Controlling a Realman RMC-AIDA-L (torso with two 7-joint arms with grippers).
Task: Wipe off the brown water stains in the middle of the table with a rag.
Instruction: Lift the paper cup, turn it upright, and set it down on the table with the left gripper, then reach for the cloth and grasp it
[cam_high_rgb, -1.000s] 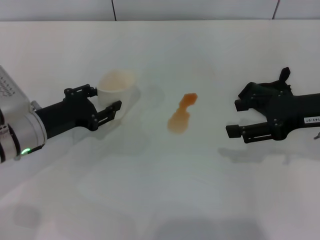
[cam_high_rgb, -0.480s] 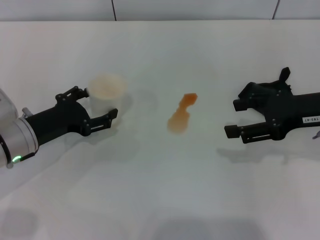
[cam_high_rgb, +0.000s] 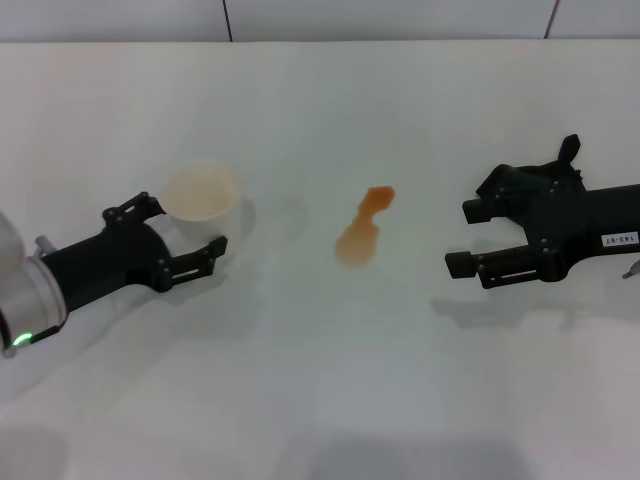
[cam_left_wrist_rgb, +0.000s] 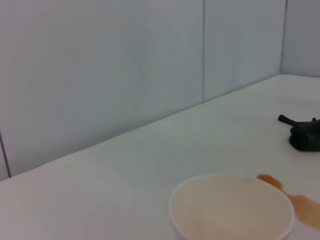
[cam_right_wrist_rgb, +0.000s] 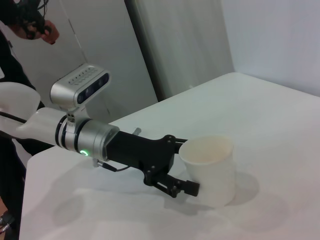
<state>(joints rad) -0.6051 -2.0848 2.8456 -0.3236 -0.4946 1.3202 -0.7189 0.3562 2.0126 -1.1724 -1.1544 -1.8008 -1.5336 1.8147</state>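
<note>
The brown water stain (cam_high_rgb: 362, 228) lies in the middle of the white table (cam_high_rgb: 330, 380); it also shows in the left wrist view (cam_left_wrist_rgb: 296, 204). My left gripper (cam_high_rgb: 185, 222) is at the left, open at a whitish plastic cup (cam_high_rgb: 203, 193), well left of the stain. The right wrist view shows this gripper (cam_right_wrist_rgb: 187, 166) with a finger on either side of the cup (cam_right_wrist_rgb: 210, 167). My right gripper (cam_high_rgb: 463, 237) is open and empty, hovering just right of the stain. The rag lies on the table by my right gripper.
A grey tiled wall (cam_high_rgb: 300, 18) runs along the table's far edge. In the right wrist view a person (cam_right_wrist_rgb: 20, 35) stands beyond the table behind my left arm (cam_right_wrist_rgb: 85, 137). The rag shows far off in the left wrist view (cam_left_wrist_rgb: 305, 135).
My left gripper has carried the cup leftward and nearer, away from the stain. My right gripper has barely moved.
</note>
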